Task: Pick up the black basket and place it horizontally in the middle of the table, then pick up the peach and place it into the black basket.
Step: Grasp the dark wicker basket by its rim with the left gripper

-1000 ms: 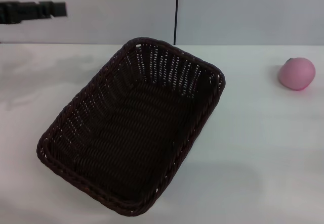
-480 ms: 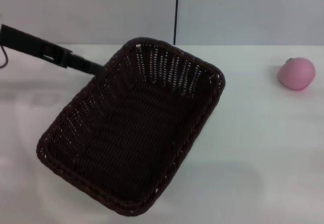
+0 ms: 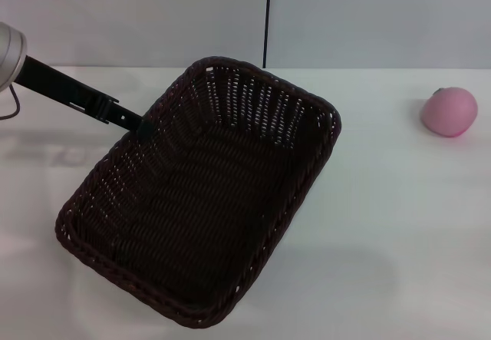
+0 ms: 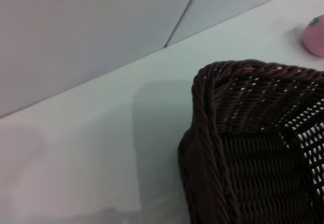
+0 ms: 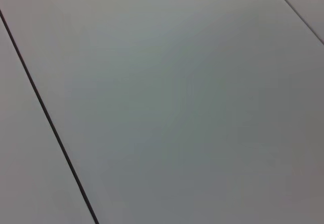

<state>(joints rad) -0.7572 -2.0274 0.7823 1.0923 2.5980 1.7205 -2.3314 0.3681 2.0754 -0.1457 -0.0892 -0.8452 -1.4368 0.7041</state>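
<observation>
I see the black basket (image 3: 203,190) lying on the white tabletop (image 3: 399,225), left of centre, its open side up. Its long axis runs diagonally, from the near left corner toward the far right corner by the wall. My left gripper (image 3: 144,123) reaches in from the far left and meets the braided rim on the basket's far-left long side; I cannot tell how its jaws stand there. In the left wrist view that rim corner (image 4: 202,113) fills the lower right part. The peach (image 3: 449,112) sits well apart, at the far right of the tabletop. My right gripper is out of sight.
</observation>
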